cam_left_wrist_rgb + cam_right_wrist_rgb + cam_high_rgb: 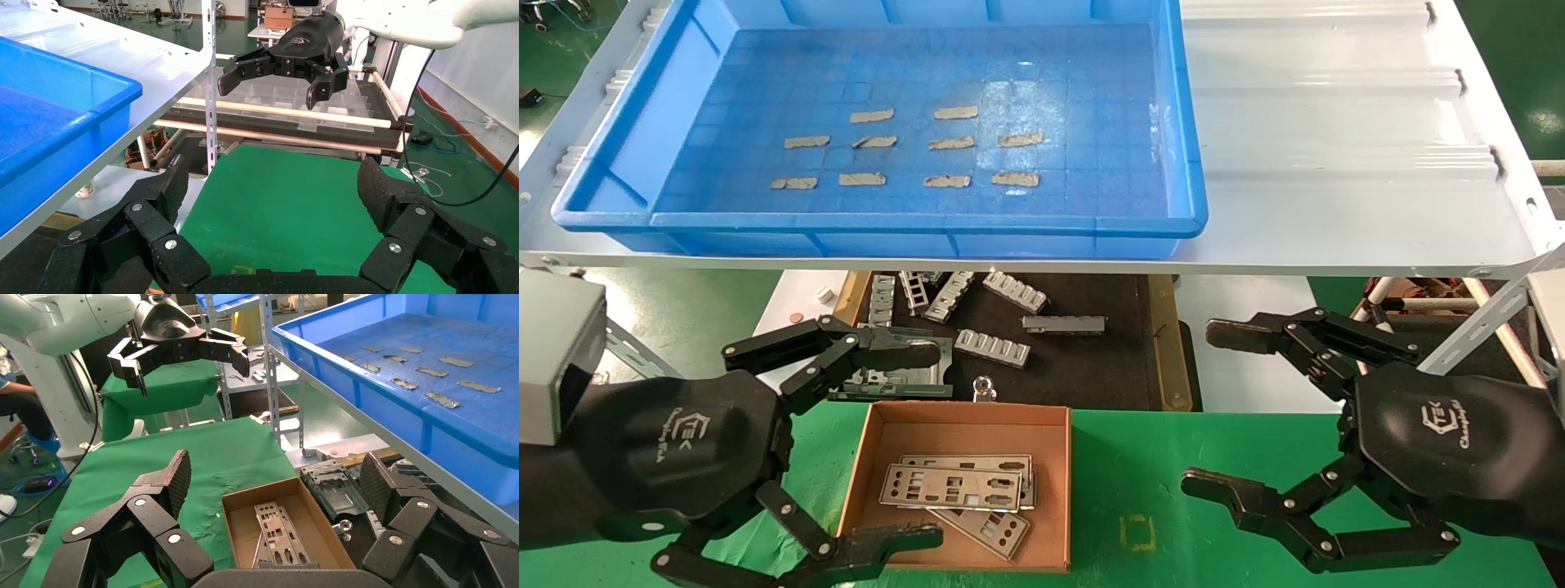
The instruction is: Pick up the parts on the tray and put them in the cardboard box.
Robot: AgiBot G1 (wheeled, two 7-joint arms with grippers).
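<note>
The blue tray sits on the white shelf, and only tan strips show on its floor. Below it, the cardboard box rests on the green table and holds a few overlapping silver-grey parts, also seen as parts inside the box. My left gripper is open, its fingers spanning the box's left end with nothing between them. My right gripper hangs open and empty over the green table, right of the box.
Behind the box is a black mat with ribbed grey bars and a metal bracket. The shelf's front edge runs beyond both grippers. Green table stretches between box and right gripper. A shelf post stands close to the left gripper.
</note>
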